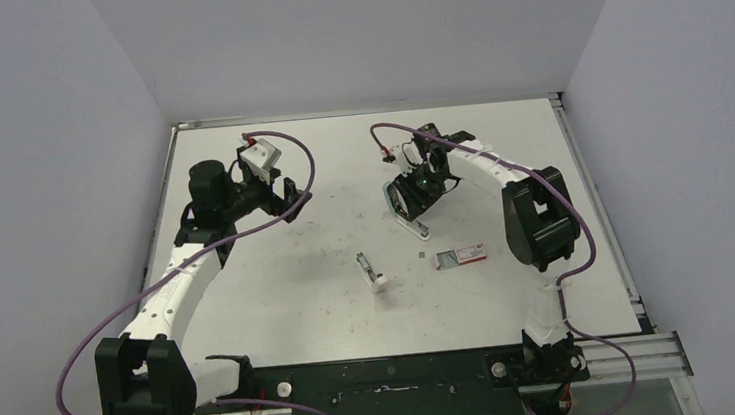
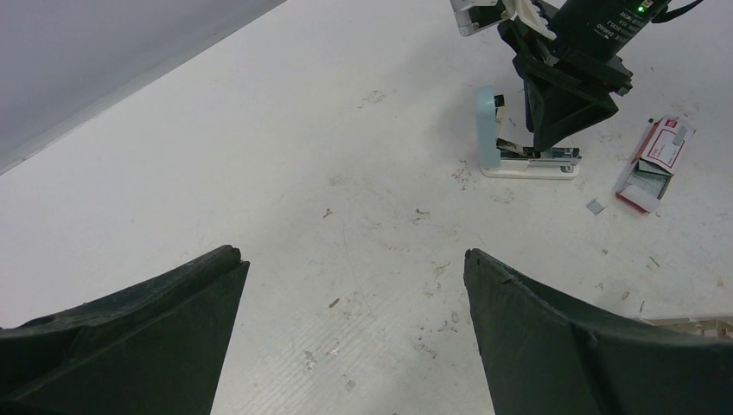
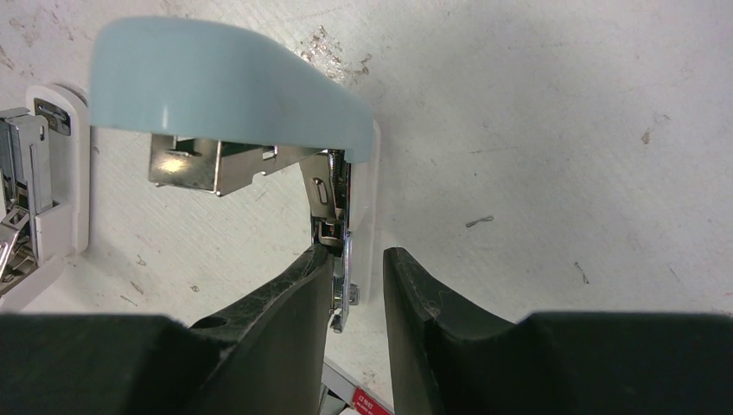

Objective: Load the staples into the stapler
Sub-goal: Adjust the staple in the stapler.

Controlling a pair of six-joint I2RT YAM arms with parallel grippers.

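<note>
Table, well inside its edges: right gripper part open at stapler.

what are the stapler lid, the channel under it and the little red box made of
stapler lid: likely plastic, smooth pale blue with soft glare. channel: metal, bright silver, bent sheet edges. red box: probably cardboard, matte print, folded flap.

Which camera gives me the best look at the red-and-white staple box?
Left wrist: the staple box lies unobstructed, grey staples showing at its open end. Top external shows the box whole but small, right of centre. Right wrist catches only its red corner at the bottom edge.
</note>
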